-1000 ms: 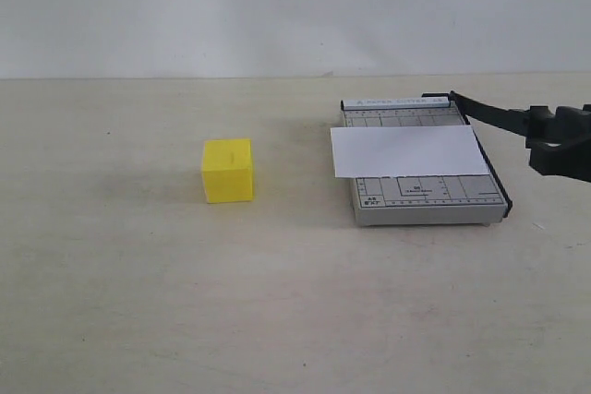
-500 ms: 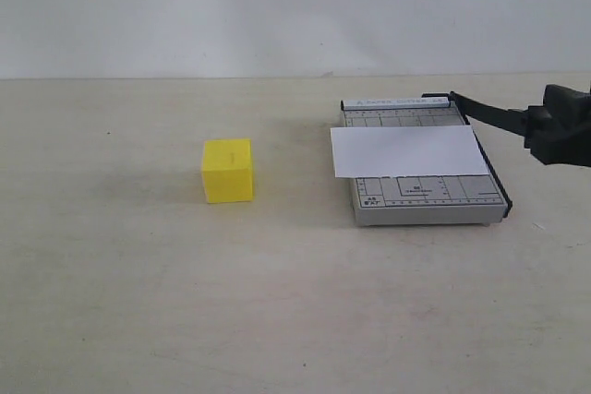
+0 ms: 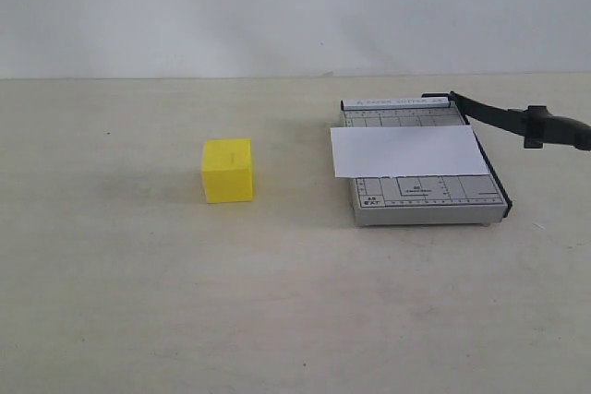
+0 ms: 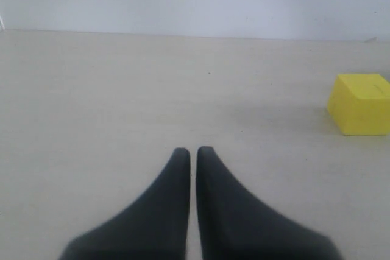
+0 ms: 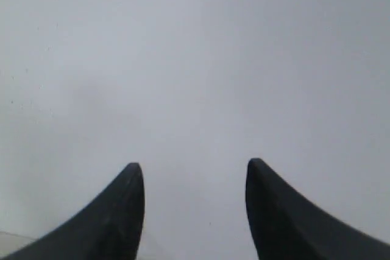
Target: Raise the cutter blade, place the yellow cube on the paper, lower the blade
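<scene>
Yellow cube (image 3: 227, 171) sits left of centre in the exterior view, alone on the table (image 3: 138, 311), well apart from the cutter base (image 3: 427, 202) at right of centre. Looks like a solid matte block w/ flat faces, so prob light, stiff and not slippery. Imo easiest to pinch it across two opposite side faces.

Paper (image 3: 406, 150) lies across the base, its left edge poking a bit past the base's left side. It's thin & floppy and will prob slide if nudged, so the cube wants a gentle set-down.

Cutter blade (image 3: 488, 113) runs from the hinge at the base's upper right corner out toward the right frame edge. Its handle (image 3: 556, 130) is clear of the base, so it looks raised to me.

Left gripper (image 4: 192, 150): tips pinched nearly together, just a slit, nothing between them. Yellow cube (image 4: 361, 103) shows ahead of the tips, apart from them. It'd need to open up before a grab.

Right gripper (image 5: 195, 172): spread wide, empty, facing only a blank wall (image 5: 195, 41).

Neither shows in the exterior view.
</scene>
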Controlling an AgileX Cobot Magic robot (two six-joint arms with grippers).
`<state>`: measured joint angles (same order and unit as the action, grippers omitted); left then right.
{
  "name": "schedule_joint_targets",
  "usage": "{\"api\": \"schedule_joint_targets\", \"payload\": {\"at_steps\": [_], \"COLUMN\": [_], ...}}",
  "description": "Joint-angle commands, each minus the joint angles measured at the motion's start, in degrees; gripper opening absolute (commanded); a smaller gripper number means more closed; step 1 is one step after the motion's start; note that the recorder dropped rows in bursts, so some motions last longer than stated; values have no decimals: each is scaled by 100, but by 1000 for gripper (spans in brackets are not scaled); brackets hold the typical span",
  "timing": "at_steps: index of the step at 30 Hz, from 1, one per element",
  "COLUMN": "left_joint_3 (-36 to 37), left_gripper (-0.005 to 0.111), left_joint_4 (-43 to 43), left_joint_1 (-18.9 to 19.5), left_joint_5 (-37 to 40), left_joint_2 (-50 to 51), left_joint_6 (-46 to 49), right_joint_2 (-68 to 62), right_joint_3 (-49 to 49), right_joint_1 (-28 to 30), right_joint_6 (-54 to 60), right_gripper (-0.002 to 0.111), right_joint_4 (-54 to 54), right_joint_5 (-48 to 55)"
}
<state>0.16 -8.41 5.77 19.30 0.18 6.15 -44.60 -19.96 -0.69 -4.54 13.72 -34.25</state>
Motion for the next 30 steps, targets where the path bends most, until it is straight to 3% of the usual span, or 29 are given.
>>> {"api": "schedule_joint_targets", "payload": {"at_steps": [1,4,10,13,16,17,19,24,28,30], "left_joint_3": [-16,-16,-16,-16,-16,-16,-16,-16,-16,-223], "left_gripper": [4,4,4,4,4,4,4,4,4,4], "left_joint_4": [26,26,62,-144,-1867,-2800,-3716,-3876,-4069,-3950], "left_joint_1": [-38,-38,-36,-36,-36,-36,-36,-36,-36,-36], "left_joint_5": [-45,-45,-45,-379,-1095,-1240,-1304,-1218,-2390,-2464], "left_joint_2": [-18,-18,-18,-18,-18,-18,-18,-18,-18,-18], "left_joint_6": [-33,-33,38,145,-396,-677,-787,-767,-861,-966], "right_joint_2": [1060,1512,1840,1840,1840,1840,1840,1840,1840,1840], "right_joint_3": [-23,-23,-13,-13,-13,-13,-13,-13,-13,-13], "right_joint_1": [13,13,13,13,13,13,13,13,13,13], "right_joint_6": [-132,-132,-132,-132,-132,-132,-132,-132,-132,-132], "right_gripper": [27,0,0,0,0,0,0,0,0,0], "right_joint_4": [8,8,8,8,8,8,8,8,8,33], "right_joint_5": [1683,3090,4676,4711,4548,4476,4376,4280,4238,4257]}}
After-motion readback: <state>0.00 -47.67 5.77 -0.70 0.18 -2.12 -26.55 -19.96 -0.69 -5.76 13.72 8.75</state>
